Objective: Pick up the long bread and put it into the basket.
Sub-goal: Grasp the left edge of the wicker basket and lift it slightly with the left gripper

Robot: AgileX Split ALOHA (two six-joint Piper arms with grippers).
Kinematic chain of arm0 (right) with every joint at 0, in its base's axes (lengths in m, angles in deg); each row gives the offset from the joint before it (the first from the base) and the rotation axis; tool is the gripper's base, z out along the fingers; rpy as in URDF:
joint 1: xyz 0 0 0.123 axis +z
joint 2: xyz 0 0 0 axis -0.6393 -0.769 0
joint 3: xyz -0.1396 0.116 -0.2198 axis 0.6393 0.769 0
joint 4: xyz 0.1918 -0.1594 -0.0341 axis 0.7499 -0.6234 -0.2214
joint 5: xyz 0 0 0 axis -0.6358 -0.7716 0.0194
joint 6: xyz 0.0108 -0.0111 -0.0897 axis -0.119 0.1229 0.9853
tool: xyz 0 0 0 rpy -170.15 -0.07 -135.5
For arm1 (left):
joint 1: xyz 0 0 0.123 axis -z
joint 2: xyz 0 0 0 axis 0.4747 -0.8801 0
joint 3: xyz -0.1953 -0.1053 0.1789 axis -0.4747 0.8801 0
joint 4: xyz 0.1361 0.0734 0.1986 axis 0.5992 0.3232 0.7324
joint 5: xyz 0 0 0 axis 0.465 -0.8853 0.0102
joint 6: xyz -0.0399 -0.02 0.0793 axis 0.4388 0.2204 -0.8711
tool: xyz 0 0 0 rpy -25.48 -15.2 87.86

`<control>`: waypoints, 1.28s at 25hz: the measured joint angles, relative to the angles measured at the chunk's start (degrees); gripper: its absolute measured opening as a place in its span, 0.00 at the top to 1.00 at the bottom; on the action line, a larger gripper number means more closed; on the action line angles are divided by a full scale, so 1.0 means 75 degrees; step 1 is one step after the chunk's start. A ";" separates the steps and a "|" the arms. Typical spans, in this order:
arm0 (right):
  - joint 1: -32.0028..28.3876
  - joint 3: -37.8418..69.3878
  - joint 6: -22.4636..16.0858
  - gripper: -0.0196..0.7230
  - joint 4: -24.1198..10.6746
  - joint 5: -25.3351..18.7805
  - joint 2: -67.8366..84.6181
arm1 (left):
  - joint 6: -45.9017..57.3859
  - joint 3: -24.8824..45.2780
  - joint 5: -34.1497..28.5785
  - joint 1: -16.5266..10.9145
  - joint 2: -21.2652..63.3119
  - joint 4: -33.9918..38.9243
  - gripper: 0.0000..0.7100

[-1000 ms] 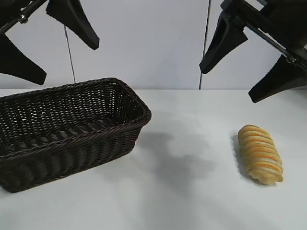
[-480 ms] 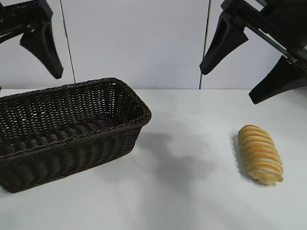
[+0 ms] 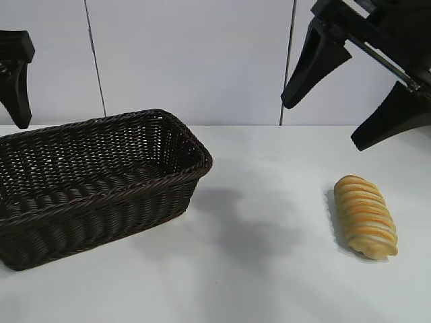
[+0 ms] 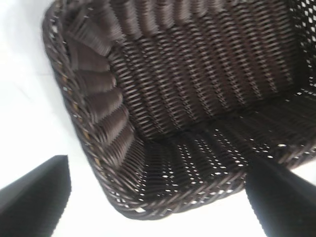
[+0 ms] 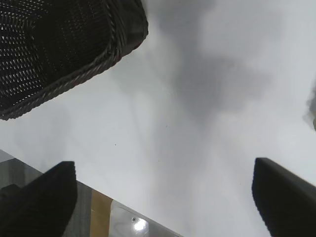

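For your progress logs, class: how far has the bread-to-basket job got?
Done: nothing; the ridged golden-yellow long bread lies on the white table, outside the dark brown wicker basket. In hand: nothing; the open right gripper hovers above bare table. Left: grasp, carry, drop in.

A lab test bench: bare white table (image 3: 269, 282), plain panelled wall (image 3: 195, 60) across the frame's top, nothing domestic.

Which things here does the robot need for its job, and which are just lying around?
For the job:
- bread, lying on the table
- basket, nothing in it
- right claw, open, up above bare table
- left claw, open, above the basket's far left end

Just there:
- table
- nothing else lying about
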 joint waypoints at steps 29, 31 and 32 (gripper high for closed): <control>0.0000 0.0000 -0.0008 0.05 0.0000 -0.0379 0.0000 | -0.0840 0.0173 0.1223 -0.1077 -0.2326 -0.1343 0.03; 0.0000 0.0000 -0.0008 0.05 0.0000 -0.0388 0.0000 | -0.0840 0.0245 0.1406 -0.1077 -0.2392 -0.1481 0.03; 0.0000 0.0000 -0.0008 0.05 0.0000 -0.0406 0.0000 | -0.0840 0.0273 0.1473 -0.1077 -0.2440 -0.1520 0.03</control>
